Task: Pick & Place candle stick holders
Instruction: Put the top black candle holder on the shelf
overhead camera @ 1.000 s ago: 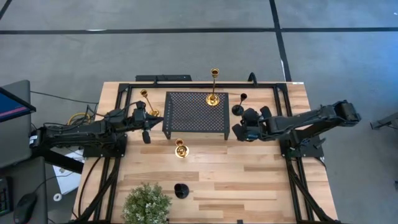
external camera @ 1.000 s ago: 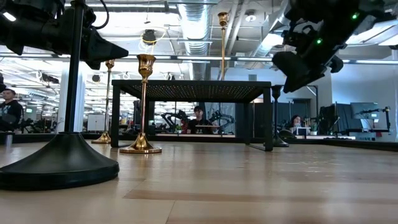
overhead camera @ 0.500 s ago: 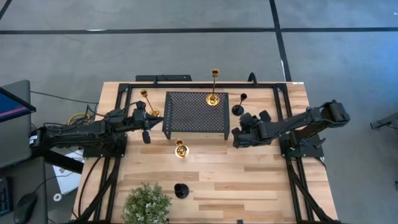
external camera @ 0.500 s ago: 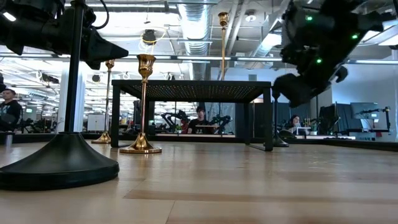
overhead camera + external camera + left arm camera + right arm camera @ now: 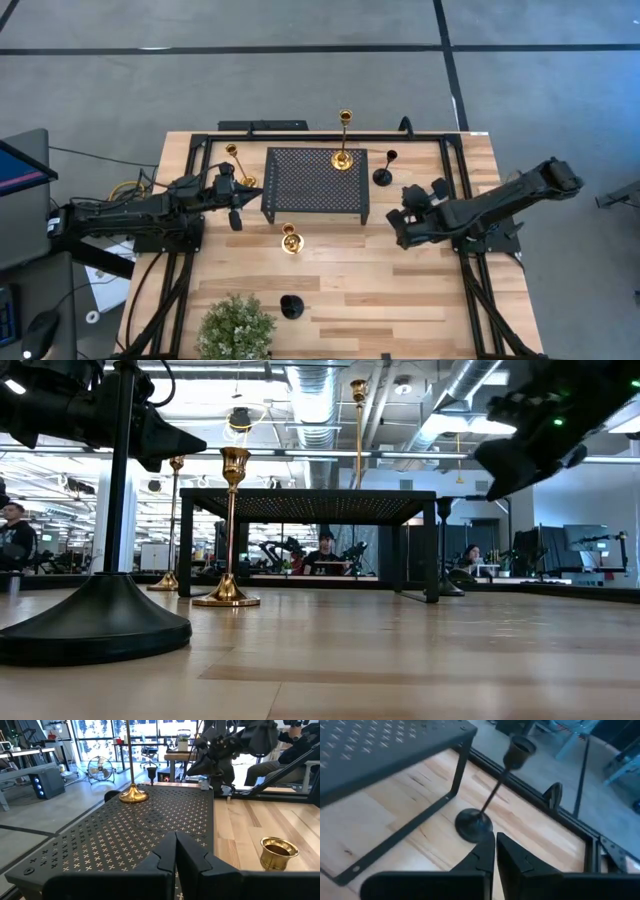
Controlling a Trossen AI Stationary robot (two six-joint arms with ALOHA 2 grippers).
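overhead, table-level, wrists share stand

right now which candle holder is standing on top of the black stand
The tall gold candle holder at the far edge of the perforated black stand. It alone is raised; the other two gold and two black holders all stand on the wooden table.

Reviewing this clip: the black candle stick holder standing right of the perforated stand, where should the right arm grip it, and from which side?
Grip the black candle stick holder on its thin stem, midway between cup and round base. It stands upright, so level jaws closing across the stem suit it. Probably come from the right gripper's side, since the perforated stand crowds the other side.
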